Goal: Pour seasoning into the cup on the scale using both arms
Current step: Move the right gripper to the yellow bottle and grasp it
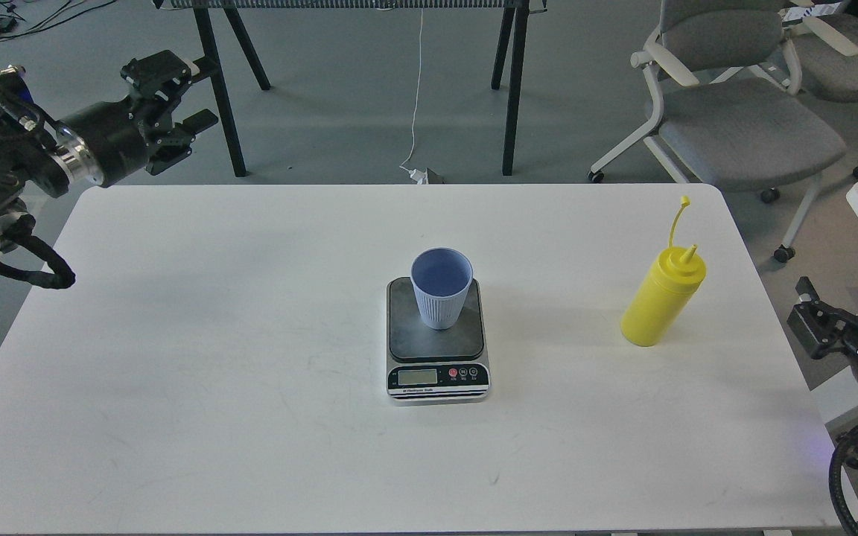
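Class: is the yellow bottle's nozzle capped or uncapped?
Uncapped. The bottle stands upright on the table, its bare cone tip showing, and the cap sticks up on its strap, off the nozzle.

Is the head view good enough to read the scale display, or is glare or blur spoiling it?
Head view: light is even and soft, with faint shadows beside the cup and the yellow bottle. There is no glare on the scale, and focus is sharp, but the LCD display is too small to read any digits.
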